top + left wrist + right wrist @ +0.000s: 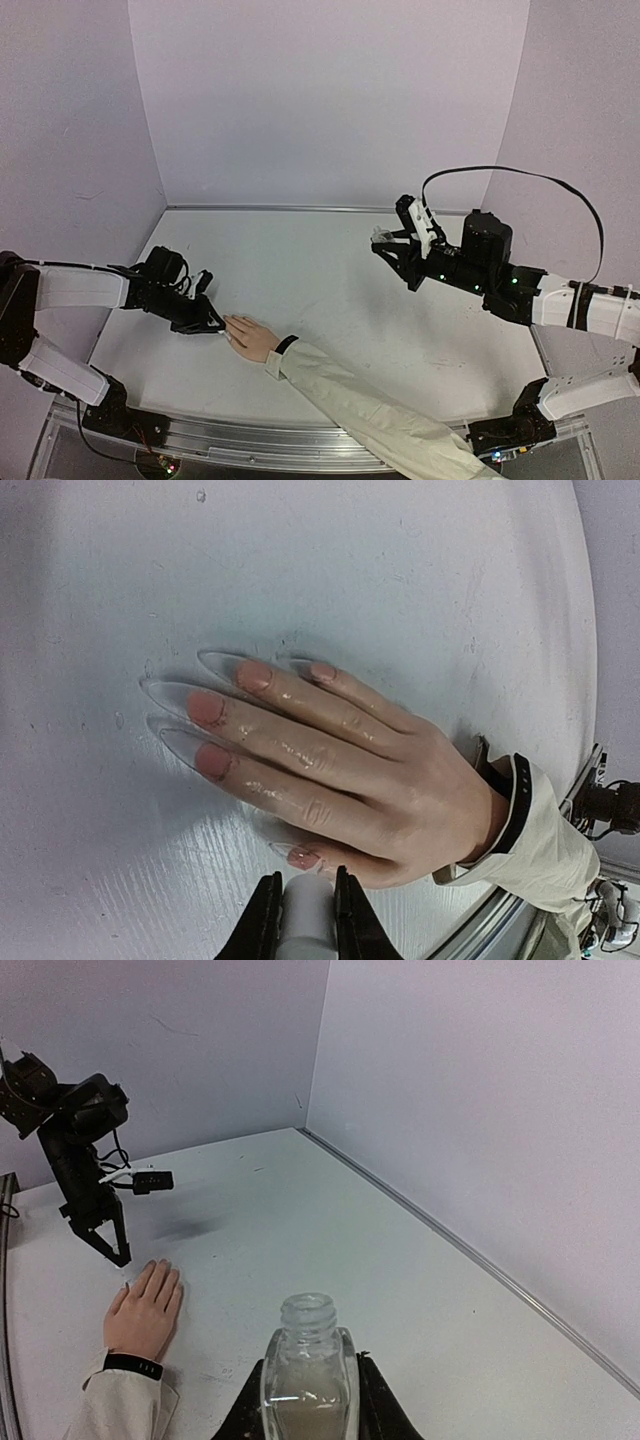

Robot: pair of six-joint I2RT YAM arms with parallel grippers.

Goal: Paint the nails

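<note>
Two tools: both closed down, each with something gripped.
Left tool (303,900): clamped narrow on a white brush handle (305,918), low over the near left of the surface (320,290), its end right at the thumb.
Right tool (310,1392): pinched on an open glass bottle (306,1355), held up over the far right, well apart from the hand; pale liquid in the lower part.
Hand (252,338): lay flat, palm down, on the near left of the surface, fingers pointing left, with a black wristband (518,805) and a cream sleeve (370,410) trailing off to the near right.
Nails (207,708): sat at the left ends of the fingers, pink by the skin with long clear tips beyond; thumbnail just beside the brush handle.
Step in hand: judged to be work on the thumbnail; bristles too small to make out, so contact could not be told.
Progress: could not be told whether the pink was fresh coat; clear tips looked bare.
Next move: likely called for a short, light stroke along the thumbnail without smearing skin, then a small shift to the neighbouring finger; any re-dip would have meant a long carry across to the bottle on the right.
</note>
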